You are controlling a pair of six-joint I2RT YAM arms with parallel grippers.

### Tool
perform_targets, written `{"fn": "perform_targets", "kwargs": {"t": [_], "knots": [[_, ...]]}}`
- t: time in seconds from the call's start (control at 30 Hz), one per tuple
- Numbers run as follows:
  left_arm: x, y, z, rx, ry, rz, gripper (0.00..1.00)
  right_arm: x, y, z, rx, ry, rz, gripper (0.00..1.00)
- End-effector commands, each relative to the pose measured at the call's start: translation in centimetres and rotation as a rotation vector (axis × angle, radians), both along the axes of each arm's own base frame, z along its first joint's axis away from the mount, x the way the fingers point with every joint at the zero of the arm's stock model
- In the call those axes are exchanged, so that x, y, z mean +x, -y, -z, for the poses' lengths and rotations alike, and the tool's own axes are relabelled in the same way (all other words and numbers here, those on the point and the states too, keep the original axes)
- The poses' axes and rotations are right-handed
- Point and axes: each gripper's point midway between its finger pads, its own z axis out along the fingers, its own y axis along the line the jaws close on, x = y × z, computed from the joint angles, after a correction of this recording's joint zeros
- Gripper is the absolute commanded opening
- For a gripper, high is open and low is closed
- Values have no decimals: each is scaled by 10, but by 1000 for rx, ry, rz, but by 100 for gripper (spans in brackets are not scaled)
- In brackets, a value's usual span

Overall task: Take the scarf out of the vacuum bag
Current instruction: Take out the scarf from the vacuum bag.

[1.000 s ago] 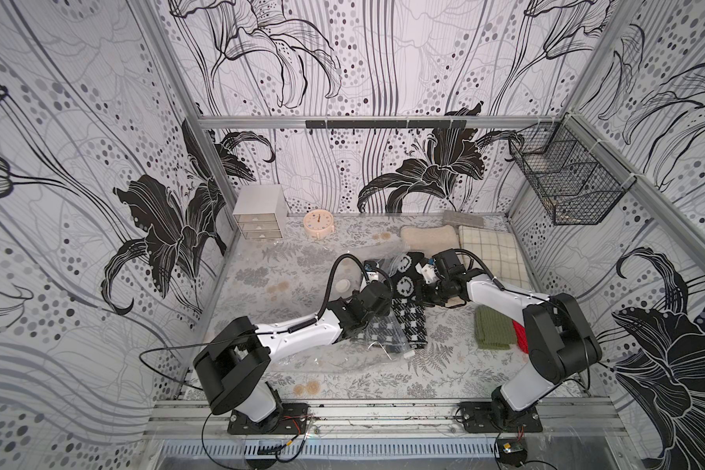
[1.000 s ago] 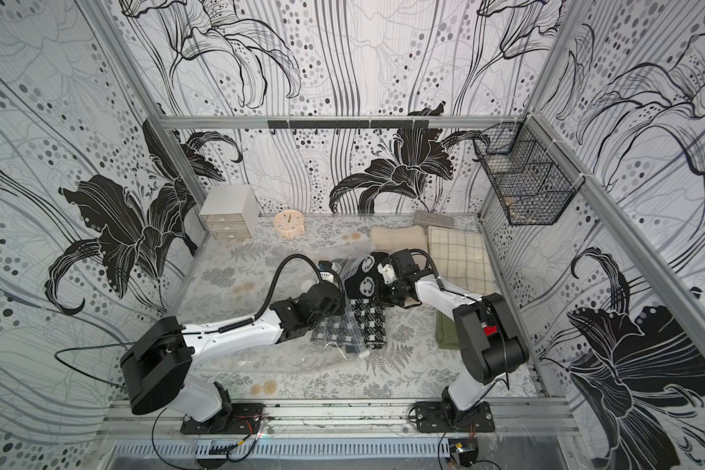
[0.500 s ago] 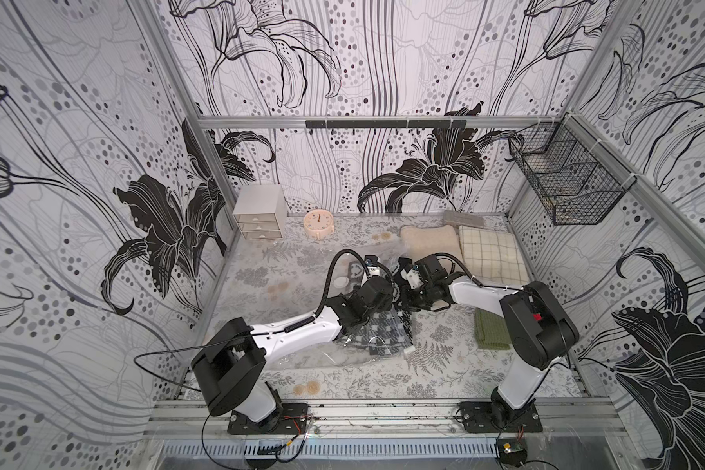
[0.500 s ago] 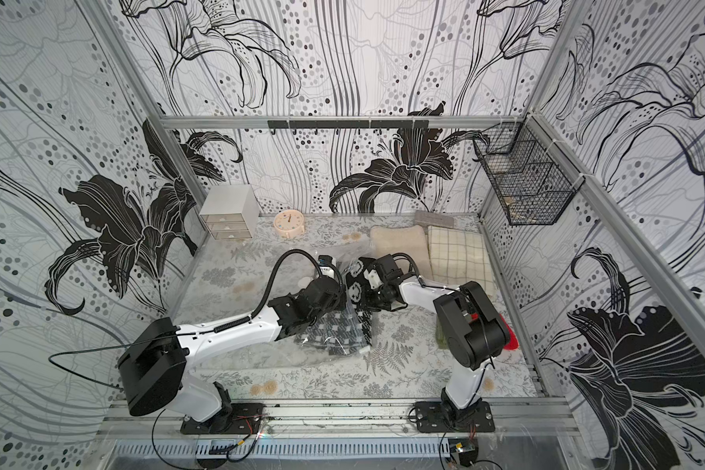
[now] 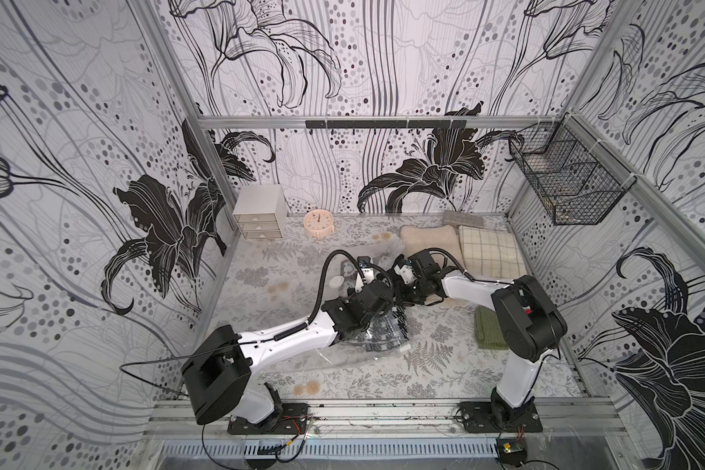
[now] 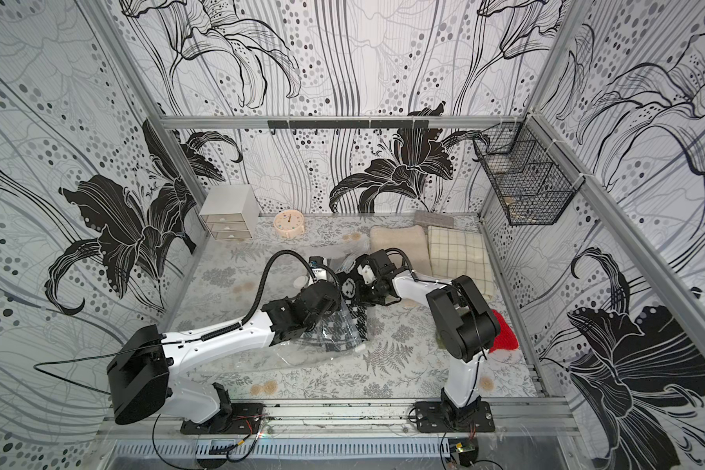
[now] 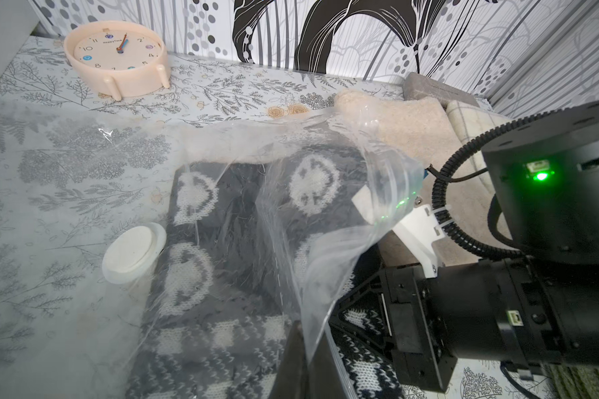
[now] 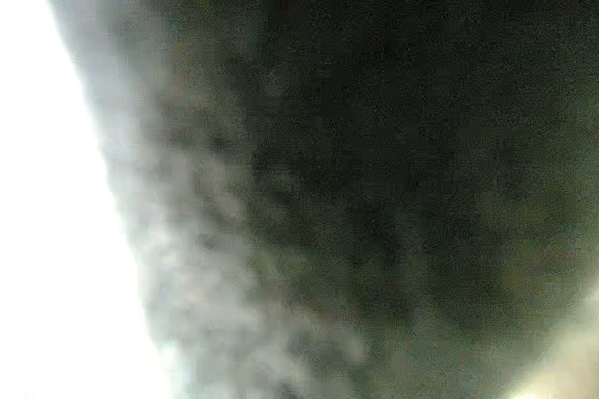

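Clear plastic of bag (image 7: 325, 248) pinched by left gripper (image 7: 301, 340), jaws closed on its mouth flap. Bag lies on counter (image 7: 222, 93), valve (image 7: 132, 254) up; black-and-white knit scarf (image 7: 222, 276) mostly inside. Right gripper (image 7: 343, 312) tucked under flap on scarf, jaws hidden, cannot tell. Clock (image 7: 116, 57) at back wall.

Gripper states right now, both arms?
Left gripper: closed, pinching an edge of the vacuum bag.
Right gripper: closed, apparently on the scarf; its fingertips are partly hidden behind the plastic.
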Motion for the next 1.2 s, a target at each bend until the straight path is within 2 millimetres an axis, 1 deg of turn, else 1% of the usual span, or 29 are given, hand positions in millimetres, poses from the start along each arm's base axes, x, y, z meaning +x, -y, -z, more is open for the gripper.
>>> {"fn": "perform_targets", "kwargs": {"t": [0.0, 0.13, 0.27, 0.43, 0.5, 0.57, 0.77, 0.87, 1.07, 1.17], "knots": [[4, -1, -7, -19, 17, -34, 0, 0, -2, 3, -23, 3, -17, 0], [6, -8, -4, -8, 4, -44, 0, -6, -8, 5, -23, -3, -33, 0], [5, -21, -1, -15, -2, -74, 0, -9, -16, 8, -19, -10, -46, 0], [2, -38, -2, -2, 4, -126, 0, -9, -27, 9, -3, -15, -60, 0], [2, -49, -1, 42, -9, -189, 0, -7, -31, 10, 3, -17, -71, 0], [2, -55, 2, 73, -26, -222, 0, -5, -33, 12, 3, -22, -79, 0], [1, -51, 2, 31, -16, -195, 0, -2, -40, 12, 11, -28, -102, 0], [2, -48, 7, 20, -33, -163, 0, -2, -40, 10, 9, -25, -104, 0], [0, -56, 23, 26, -78, -162, 0, 0, -42, 8, 16, -30, -97, 0], [-3, -61, 28, 29, -90, -165, 0, -1, -43, 8, 18, -35, -94, 0]]}}
